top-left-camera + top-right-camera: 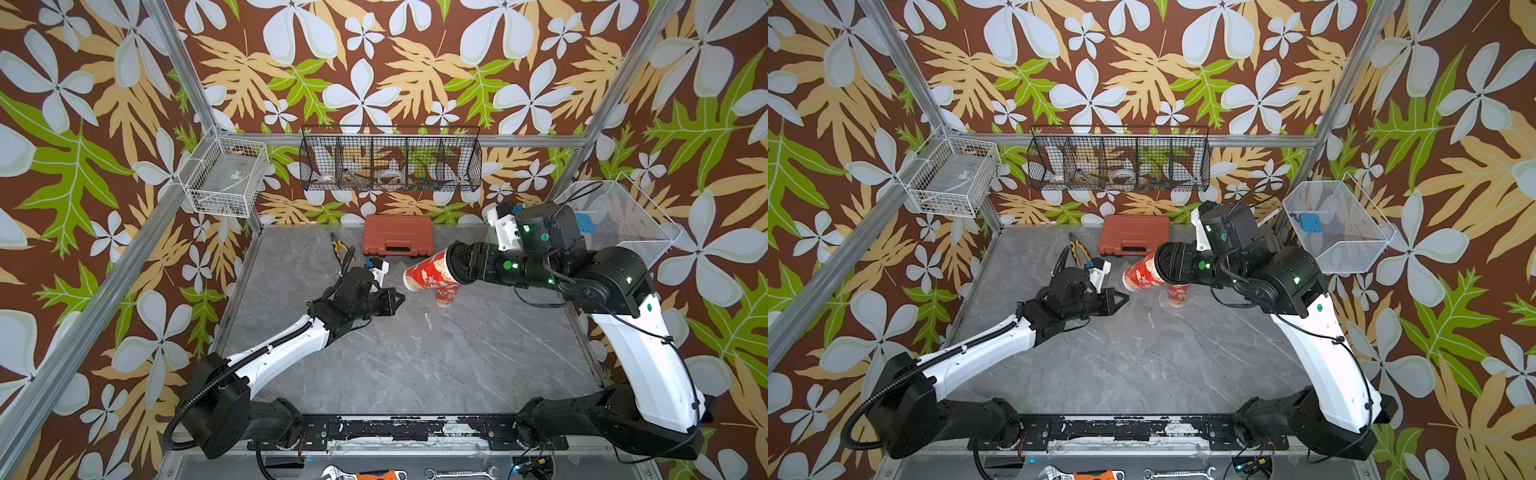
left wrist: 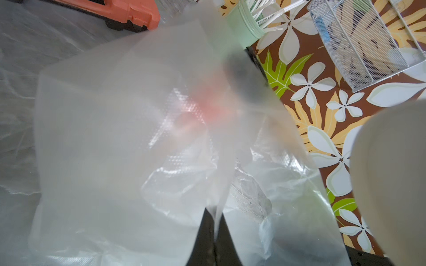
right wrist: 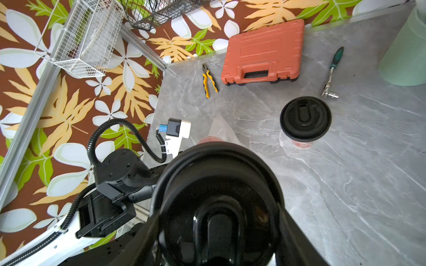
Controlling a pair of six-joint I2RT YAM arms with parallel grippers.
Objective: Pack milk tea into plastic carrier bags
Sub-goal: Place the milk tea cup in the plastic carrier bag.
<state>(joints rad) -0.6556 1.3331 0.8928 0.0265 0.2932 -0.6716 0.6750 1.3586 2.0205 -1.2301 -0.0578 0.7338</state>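
Observation:
My left gripper (image 2: 215,214) is shut on an edge of a clear plastic carrier bag (image 2: 129,138), which hangs in front of its camera. In both top views the left gripper (image 1: 399,298) points at the base of a red-and-cream milk tea cup (image 1: 426,274). My right gripper (image 1: 455,264) is shut on that cup at its lid end and holds it tilted almost level above the table. The held cup's black lid (image 3: 219,207) fills the right wrist view between the fingers. A second milk tea cup (image 1: 448,295) stands upright on the table just below, its black lid (image 3: 305,118) on.
An orange tool case (image 1: 397,235) and yellow pliers (image 1: 338,247) lie at the back of the grey table. A ratchet (image 3: 332,73) and a pale green cup (image 3: 405,50) with white straws sit near the second cup. Wire baskets (image 1: 226,176) hang on the walls.

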